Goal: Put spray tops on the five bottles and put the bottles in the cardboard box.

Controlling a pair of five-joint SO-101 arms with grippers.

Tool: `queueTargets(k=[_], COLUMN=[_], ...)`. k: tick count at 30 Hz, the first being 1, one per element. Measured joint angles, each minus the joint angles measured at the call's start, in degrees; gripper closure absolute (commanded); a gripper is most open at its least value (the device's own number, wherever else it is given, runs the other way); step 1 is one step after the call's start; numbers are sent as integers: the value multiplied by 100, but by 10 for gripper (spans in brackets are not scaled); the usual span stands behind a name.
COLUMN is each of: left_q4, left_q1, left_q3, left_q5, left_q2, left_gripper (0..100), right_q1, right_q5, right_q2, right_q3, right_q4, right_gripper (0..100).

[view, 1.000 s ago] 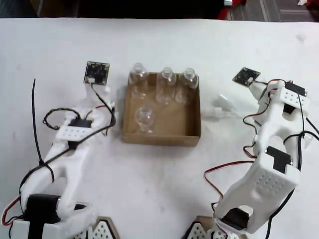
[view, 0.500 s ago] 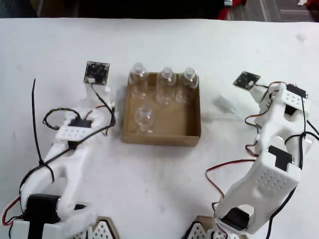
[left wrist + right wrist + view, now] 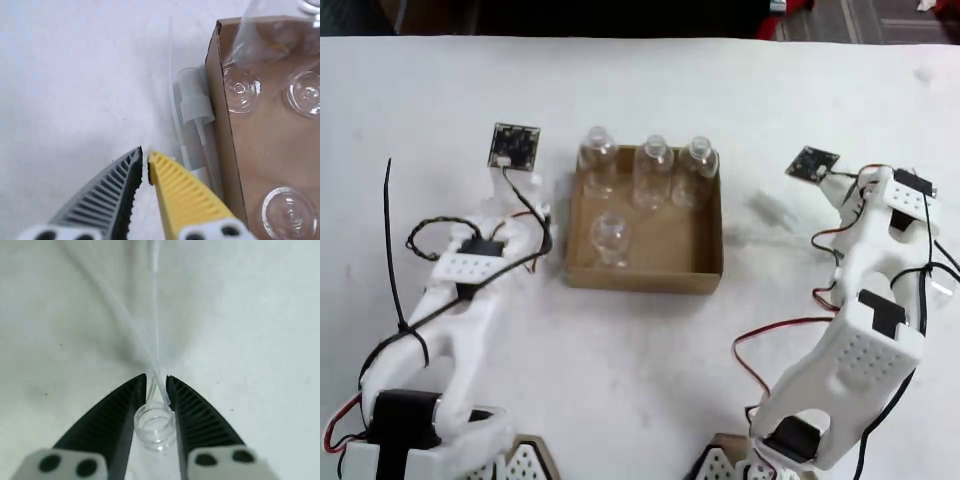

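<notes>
- The cardboard box (image 3: 645, 275) sits in the middle of the white table (image 3: 640, 90).
- 3 clear bottles (image 3: 653, 172) stand in a row along the box's 12 o'clock wall. A 4th bottle (image 3: 610, 235) stands inside toward its 8 o'clock side.
- The left claw (image 3: 145, 156) hangs over the table at the box's 9 o'clock. Its gray and yellow fingers are pinched to a thin slit and hold nothing.
- A loose spray top (image 3: 194, 102) lies flat on the table just beside the box's outer wall, near that claw's tips.
- The right claw (image 3: 156, 379) is at the box's 3 o'clock, apart from the box. Its black fingers are clamped narrow on a gripped clear bottle (image 3: 155, 426) — held by its round open neck, with the thin tubes of spray tops out past the fingertips.
</notes>
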Motion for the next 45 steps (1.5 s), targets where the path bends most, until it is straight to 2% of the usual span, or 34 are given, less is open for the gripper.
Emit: queueTargets(k=[12, 16, 22, 30, 37, 45], left_q4=[0, 0, 0, 0, 0, 0], left_q1=[0, 0, 0, 0, 0, 0], left_q3=[0, 0, 0, 0, 0, 0], left_q5=[0, 0, 0, 0, 0, 0], left_q2=[0, 0, 0, 0, 0, 0], left_gripper=[976, 976, 976, 976, 976, 976], right_q1=[88, 123, 158, 185, 185, 185], right_q5=[0, 0, 396, 431, 431, 431], right_q2=[-378, -378, -378, -387, -211, -123], right_q3=[-9, -9, -9, -237, -281, -273], right_q4=[290, 466, 545, 545, 466, 404], right_gripper=[775, 776, 776, 776, 904, 887])
